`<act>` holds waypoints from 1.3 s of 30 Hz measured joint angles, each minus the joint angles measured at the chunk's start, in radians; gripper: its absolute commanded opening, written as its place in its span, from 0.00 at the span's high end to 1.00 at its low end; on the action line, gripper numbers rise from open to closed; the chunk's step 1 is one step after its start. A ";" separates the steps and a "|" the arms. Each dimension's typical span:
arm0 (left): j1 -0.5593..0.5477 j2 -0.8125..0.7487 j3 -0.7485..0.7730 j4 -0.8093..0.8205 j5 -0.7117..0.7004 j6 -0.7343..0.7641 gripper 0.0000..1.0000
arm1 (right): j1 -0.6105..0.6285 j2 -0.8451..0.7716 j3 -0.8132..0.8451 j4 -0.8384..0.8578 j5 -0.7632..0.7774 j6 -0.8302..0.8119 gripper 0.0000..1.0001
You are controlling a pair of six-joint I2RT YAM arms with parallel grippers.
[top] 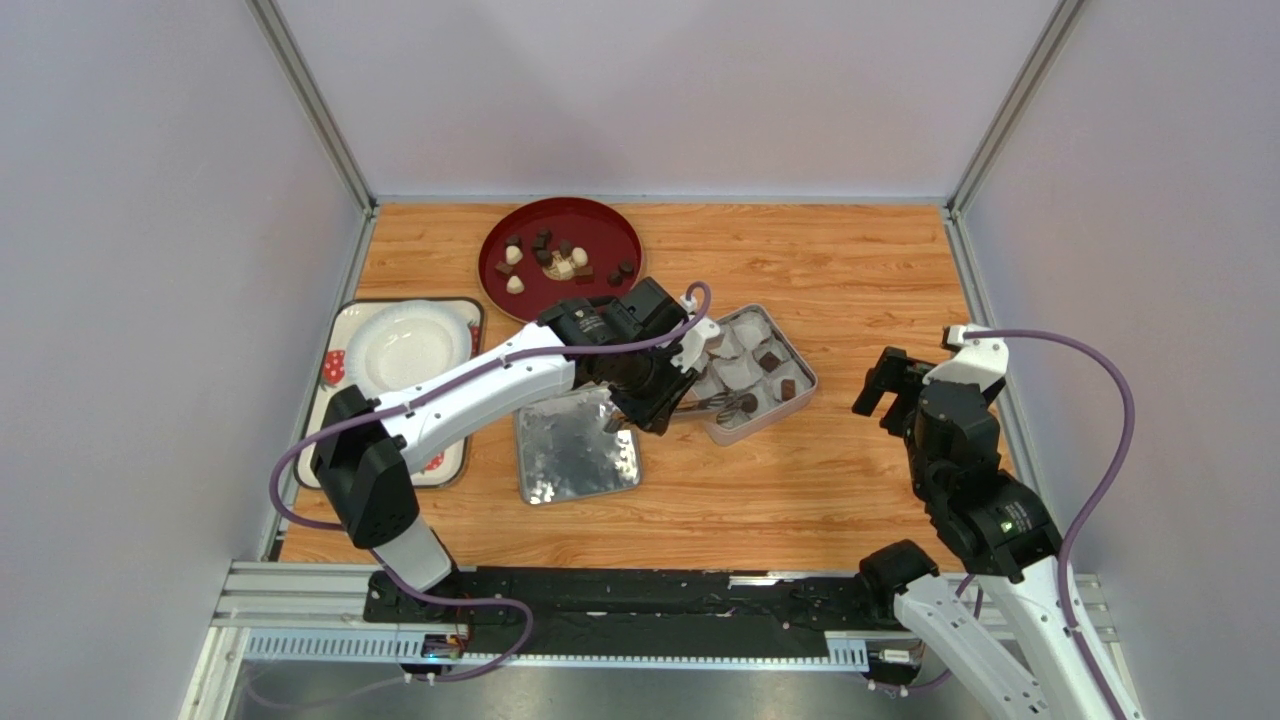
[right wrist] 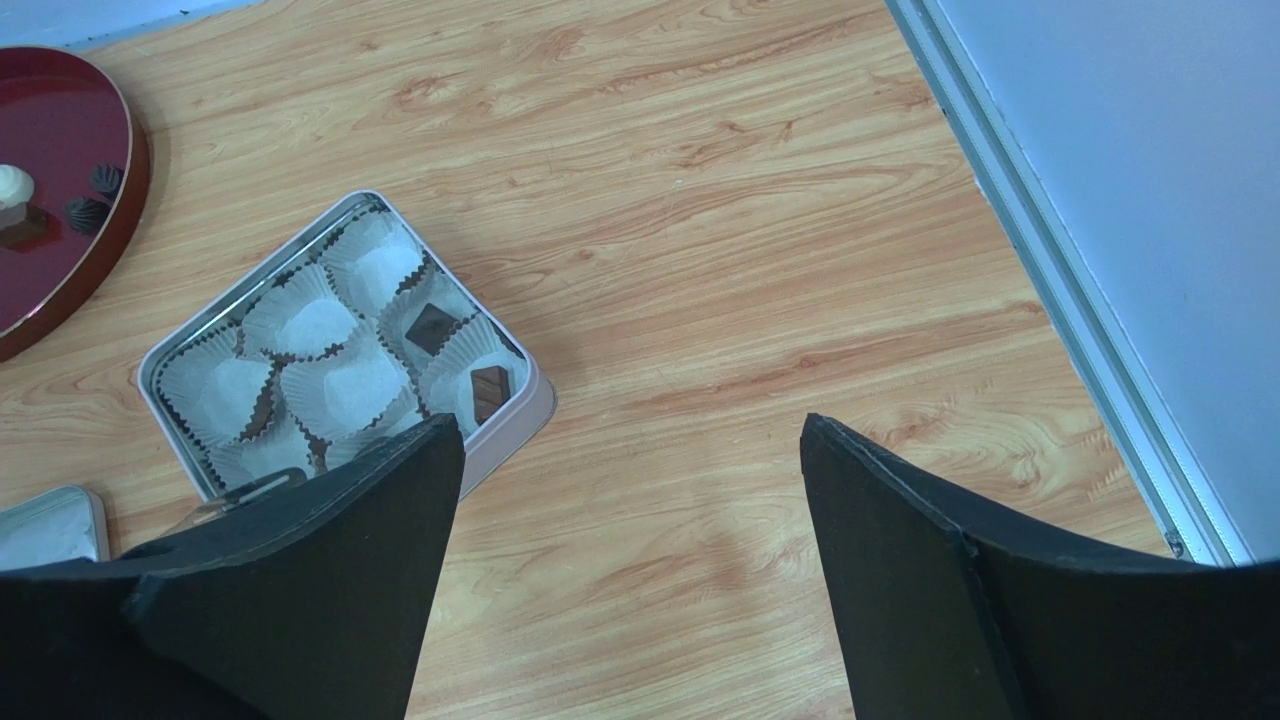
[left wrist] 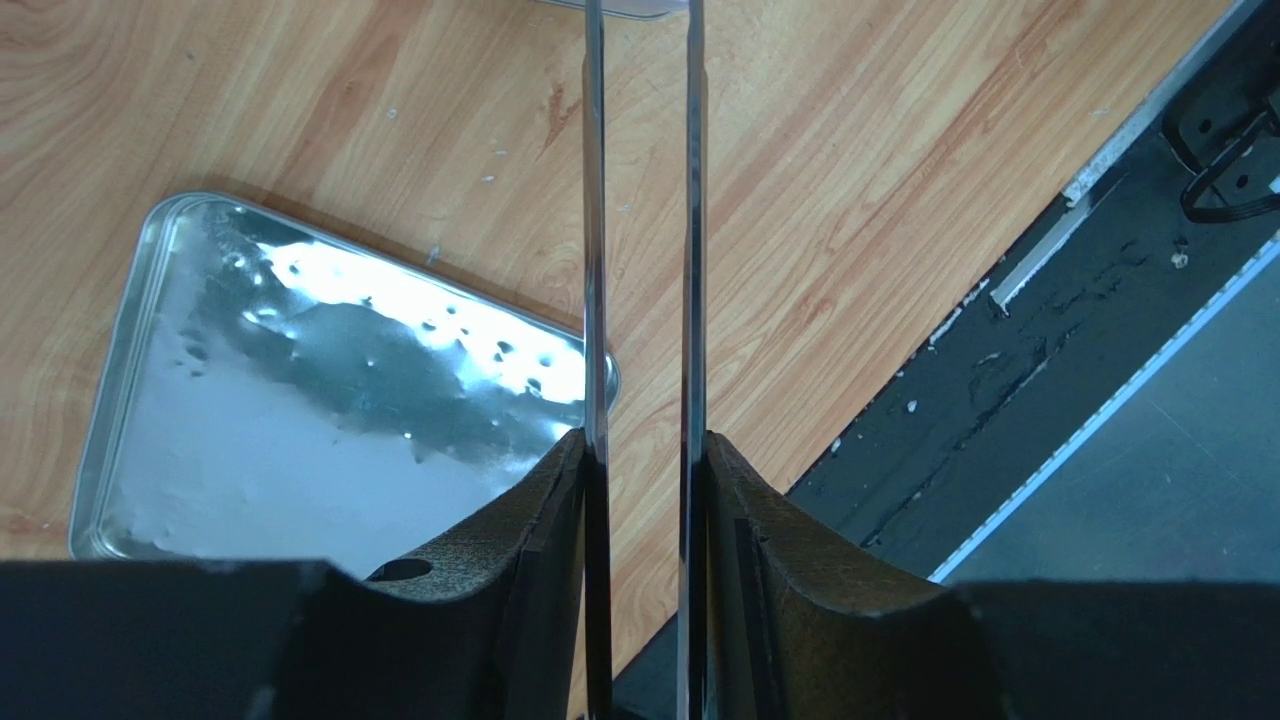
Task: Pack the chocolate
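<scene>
Grips metal tongs in the left fingers, tips at the tin. Holds the right fingers wide apart, empty, near the counter's right edge. Has most chocolate on the red plate by the far edge, some in the tin.

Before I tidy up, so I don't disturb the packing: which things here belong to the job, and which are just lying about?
Job: chocolate on the red plate; tin with paper cups; tongs in the left gripper.
Lying about: tin lid; white dish on a patterned tray.
</scene>
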 measured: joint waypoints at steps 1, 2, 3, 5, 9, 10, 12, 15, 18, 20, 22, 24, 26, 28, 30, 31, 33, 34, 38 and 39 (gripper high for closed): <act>0.000 -0.005 0.000 0.002 -0.010 -0.002 0.62 | 0.000 0.000 0.000 0.000 0.000 0.000 0.13; 0.000 -0.012 0.002 0.001 -0.020 -0.005 0.63 | 0.000 0.000 0.000 0.000 0.000 0.000 0.13; -0.001 -0.023 0.005 0.001 -0.034 -0.007 0.64 | 0.000 0.000 0.000 0.000 0.000 0.000 0.13; 0.000 -0.050 0.013 0.005 -0.062 -0.013 0.64 | 0.000 0.000 0.000 0.000 0.000 0.000 0.13; 0.024 -0.126 0.021 0.024 -0.117 -0.028 0.66 | 0.000 0.000 0.000 0.000 0.000 0.000 0.13; 0.035 -0.144 0.021 0.031 -0.127 -0.033 0.66 | 0.000 0.000 0.000 0.000 0.000 0.000 0.13; 0.063 -0.170 0.021 0.038 -0.155 -0.045 0.66 | 0.000 0.000 0.000 0.000 0.000 0.000 0.13; 0.140 -0.200 0.009 0.055 -0.208 -0.068 0.66 | 0.000 0.000 0.000 0.000 0.000 0.000 0.13; 0.217 -0.217 -0.020 0.060 -0.256 -0.096 0.65 | 0.000 0.000 0.000 0.000 -0.001 0.000 0.13; 0.280 -0.220 -0.046 0.061 -0.289 -0.119 0.65 | 0.000 0.000 -0.001 0.000 -0.001 0.000 0.13; 0.335 -0.220 -0.069 0.061 -0.313 -0.142 0.65 | 0.000 0.000 0.000 0.000 -0.001 0.000 0.13; 0.383 -0.220 -0.088 0.061 -0.330 -0.160 0.64 | 0.000 0.000 0.000 0.000 -0.001 0.000 0.13; 0.430 -0.220 -0.105 0.065 -0.342 -0.174 0.64 | 0.000 0.000 -0.001 0.000 -0.001 0.000 0.13; 0.476 -0.220 -0.119 0.072 -0.351 -0.182 0.63 | 0.000 0.000 0.000 0.000 -0.003 0.000 0.13; 0.518 -0.214 -0.122 0.081 -0.355 -0.186 0.62 | 0.000 0.000 -0.001 0.000 -0.006 0.000 0.13; 0.535 -0.211 -0.122 0.089 -0.355 -0.188 0.62 | 0.000 0.000 -0.001 0.000 -0.007 0.000 0.13; 0.572 -0.194 -0.122 0.108 -0.353 -0.190 0.62 | 0.000 0.000 -0.001 0.000 -0.008 0.000 0.13; 0.591 -0.183 -0.122 0.116 -0.349 -0.193 0.61 | 0.000 0.000 -0.001 0.000 -0.008 0.000 0.13; 0.641 -0.123 -0.118 0.142 -0.340 -0.200 0.60 | 0.000 -0.002 -0.001 0.000 -0.008 0.000 0.13; 0.653 -0.104 -0.116 0.147 -0.335 -0.201 0.59 | 0.000 -0.004 -0.001 0.001 -0.008 0.000 0.13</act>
